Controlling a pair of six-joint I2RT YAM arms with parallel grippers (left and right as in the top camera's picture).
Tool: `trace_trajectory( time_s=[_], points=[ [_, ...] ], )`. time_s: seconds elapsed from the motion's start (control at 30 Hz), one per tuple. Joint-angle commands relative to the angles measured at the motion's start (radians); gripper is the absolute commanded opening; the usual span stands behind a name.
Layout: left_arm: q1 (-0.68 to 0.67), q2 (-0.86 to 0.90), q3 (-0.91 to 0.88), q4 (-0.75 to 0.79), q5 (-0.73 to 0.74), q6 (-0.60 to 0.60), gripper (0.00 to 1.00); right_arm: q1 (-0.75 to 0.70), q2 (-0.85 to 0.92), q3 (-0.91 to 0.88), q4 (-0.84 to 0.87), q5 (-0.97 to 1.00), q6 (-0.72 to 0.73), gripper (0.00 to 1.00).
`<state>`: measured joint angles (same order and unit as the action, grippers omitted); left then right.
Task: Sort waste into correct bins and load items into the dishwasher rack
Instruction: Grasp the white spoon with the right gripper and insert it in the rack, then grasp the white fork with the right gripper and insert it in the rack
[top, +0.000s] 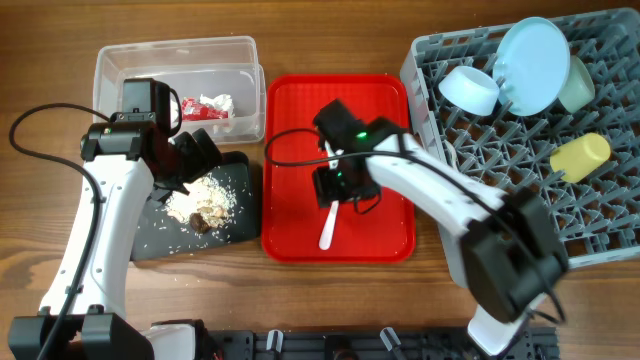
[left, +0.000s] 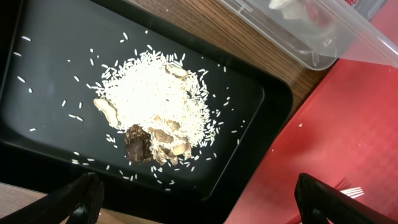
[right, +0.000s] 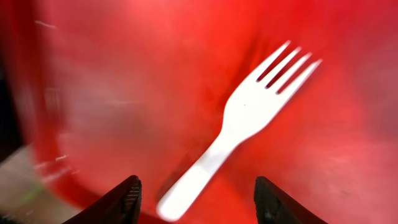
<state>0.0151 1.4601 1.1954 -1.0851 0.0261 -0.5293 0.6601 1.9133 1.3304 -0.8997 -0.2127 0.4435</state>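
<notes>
A white fork (top: 328, 226) lies on the red tray (top: 290, 150). My right gripper (top: 335, 186) is moving, partly open, just above it. In the right wrist view the fork's (right: 242, 127) handle end lies between the open fingers (right: 199, 202). My left gripper (top: 195, 160) is open and empty over the black tray (top: 160, 240), which holds rice scraps with brown lumps (top: 205, 203); they also show in the left wrist view (left: 152, 102). The clear tub (top: 130, 62) holds the red wrapper (top: 200, 108) and white tissue (top: 220, 100). The grey rack (top: 500, 170) holds the blue plate (top: 535, 62), blue bowl (top: 470, 88), mint bowl (top: 580, 85) and yellow cup (top: 580, 157). The spoon is not visible.
The red tray sits between the black tray and the rack, touching both closely. The tub's corner (left: 311, 37) lies just beyond the black tray (left: 50, 74). Loose rice grains lie on the wood near the black tray's front. Black cables trail from both arms.
</notes>
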Motion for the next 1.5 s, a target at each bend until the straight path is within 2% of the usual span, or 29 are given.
trace_trajectory(
  time_s=[0.0, 0.07, 0.17, 0.23, 0.27, 0.47, 0.53, 0.7, 0.9, 1.0, 1.03, 1.1, 1.23, 1.47],
  points=[
    [0.005, -0.016, 0.003, -0.002, -0.013, -0.002, 1.00, 0.019, 0.121, -0.011, 0.003, 0.050, 0.166, 0.53],
    [0.005, -0.016, 0.003, -0.001, -0.013, -0.002, 1.00, 0.019, 0.160, -0.011, 0.009, 0.071, 0.188, 0.45],
    [0.005, -0.016, 0.003, -0.001, -0.013, -0.002, 1.00, 0.009, 0.162, -0.002, -0.002, 0.105, 0.188, 0.17],
    [0.005, -0.016, 0.003, -0.001, -0.013, -0.002, 1.00, -0.028, 0.149, 0.023, -0.015, 0.109, 0.185, 0.08],
    [0.005, -0.016, 0.003, -0.002, -0.013, -0.002, 1.00, -0.051, 0.132, 0.037, -0.027, 0.121, 0.181, 0.07],
    [0.005, -0.016, 0.003, -0.005, -0.013, -0.003, 1.00, -0.251, -0.166, 0.177, -0.162, 0.152, -0.213, 0.07],
    [0.005, -0.016, 0.003, -0.004, -0.013, -0.003, 1.00, -0.328, -0.268, 0.185, -0.208, 0.226, -0.330, 0.15],
    [0.005, -0.016, 0.003, -0.004, -0.012, -0.003, 1.00, -0.453, -0.283, 0.132, -0.268, 0.409, -0.371, 0.15],
    [0.005, -0.016, 0.003, -0.004, -0.013, -0.003, 1.00, -0.484, -0.283, -0.076, -0.159, 0.414, -0.402, 0.17],
    [0.005, -0.016, 0.003, -0.004, -0.013, -0.003, 1.00, -0.484, -0.283, -0.082, -0.141, 0.387, -0.388, 0.40],
    [0.005, -0.016, 0.003, -0.004, -0.013, -0.003, 1.00, -0.484, -0.283, -0.082, -0.140, 0.373, -0.387, 0.42],
    [0.005, -0.016, 0.003, -0.004, -0.013, -0.003, 1.00, -0.484, -0.283, -0.082, -0.142, 0.335, -0.387, 0.38],
    [0.005, -0.016, 0.003, -0.004, -0.013, -0.003, 1.00, -0.484, -0.283, -0.082, -0.174, 0.309, -0.344, 0.19],
    [0.005, -0.016, 0.003, -0.004, -0.013, -0.003, 1.00, -0.484, -0.283, -0.082, -0.217, 0.295, -0.253, 0.11]
  ],
)
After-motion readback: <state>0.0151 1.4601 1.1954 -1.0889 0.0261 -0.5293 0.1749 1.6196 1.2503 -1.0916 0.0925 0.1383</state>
